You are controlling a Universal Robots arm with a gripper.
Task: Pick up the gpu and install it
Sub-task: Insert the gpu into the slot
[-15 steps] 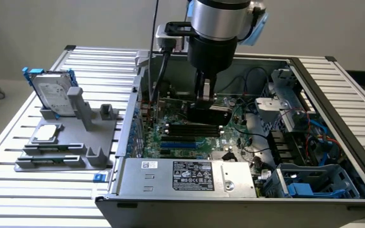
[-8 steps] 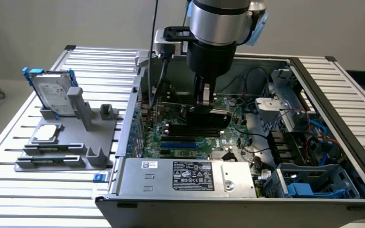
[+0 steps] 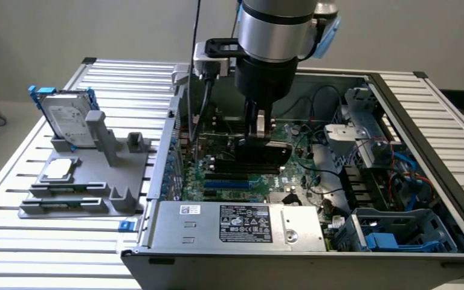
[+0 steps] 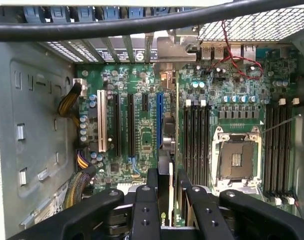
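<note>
From above and some way off, our exterior view looks down into the computer case (image 3: 296, 273). The wrist view looks closely past the fingers (image 4: 145, 210) at the motherboard (image 4: 141, 135), which both share.

Blue-framed hard drive (image 3: 65, 119) stands upright on grey fixture (image 3: 75, 204).

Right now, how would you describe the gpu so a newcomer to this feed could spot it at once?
Find the open computer case and the large green motherboard inside it. The gpu is the flat black card clamped on edge in the gripper, over the board. Unlike the black and blue slots fixed to the board, it stands upright, gripped from above.
</note>
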